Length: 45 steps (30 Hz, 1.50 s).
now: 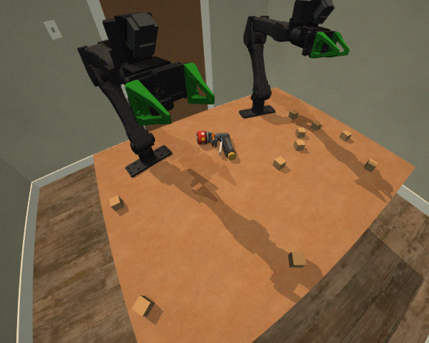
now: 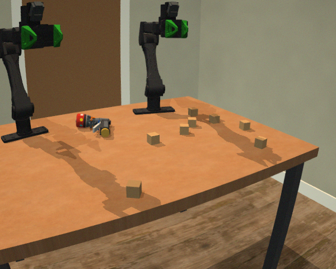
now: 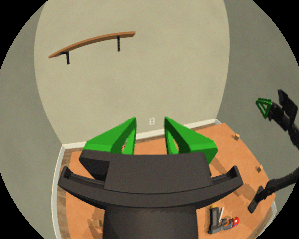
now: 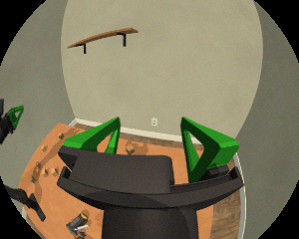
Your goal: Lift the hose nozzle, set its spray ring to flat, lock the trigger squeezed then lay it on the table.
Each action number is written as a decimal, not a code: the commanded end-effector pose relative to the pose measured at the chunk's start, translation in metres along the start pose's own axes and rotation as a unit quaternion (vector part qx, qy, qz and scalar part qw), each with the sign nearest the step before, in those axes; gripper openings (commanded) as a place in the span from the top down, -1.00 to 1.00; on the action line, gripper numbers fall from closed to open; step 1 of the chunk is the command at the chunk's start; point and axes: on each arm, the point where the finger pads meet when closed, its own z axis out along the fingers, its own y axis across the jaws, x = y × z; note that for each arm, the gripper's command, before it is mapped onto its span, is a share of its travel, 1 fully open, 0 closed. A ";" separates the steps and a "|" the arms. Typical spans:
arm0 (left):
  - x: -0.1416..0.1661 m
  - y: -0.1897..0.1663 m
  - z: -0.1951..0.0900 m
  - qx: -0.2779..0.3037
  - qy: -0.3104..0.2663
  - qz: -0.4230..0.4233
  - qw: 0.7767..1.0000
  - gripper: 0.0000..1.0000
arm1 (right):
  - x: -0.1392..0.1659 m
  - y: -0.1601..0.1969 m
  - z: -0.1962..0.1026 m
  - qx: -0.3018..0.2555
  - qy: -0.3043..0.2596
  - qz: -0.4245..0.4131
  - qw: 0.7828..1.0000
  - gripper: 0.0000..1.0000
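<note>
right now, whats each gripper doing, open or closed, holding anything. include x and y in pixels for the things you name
left gripper (image 1: 343,52) (image 2: 181,28) (image 3: 150,119) (image 4: 19,114): partly open, holding nothing
right gripper (image 1: 191,111) (image 2: 49,37) (image 3: 257,100) (image 4: 150,120): open wider, holding nothing

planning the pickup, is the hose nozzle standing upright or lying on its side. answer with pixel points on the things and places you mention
Lying on its side: the hose nozzle (image 1: 227,145) (image 2: 105,123) (image 3: 215,219) (image 4: 79,221) has both its barrel and its handle stretched out low along the table.
</note>
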 end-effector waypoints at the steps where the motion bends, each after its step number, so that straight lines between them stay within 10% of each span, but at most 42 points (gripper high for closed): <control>1: -0.022 0.000 -0.003 0.001 -0.027 -0.003 1.000 0.27 | 0.005 0.014 0.007 -0.026 0.029 -0.045 0.998 -0.56; 22: -0.022 0.000 -0.003 0.001 -0.027 -0.003 1.000 0.27 | 0.092 0.093 0.030 -0.190 0.175 -0.259 0.931 -0.56; 45: -0.022 0.000 -0.003 0.001 -0.027 -0.003 1.000 0.27 | 0.205 0.190 -0.005 -0.457 0.260 -0.463 0.714 -0.56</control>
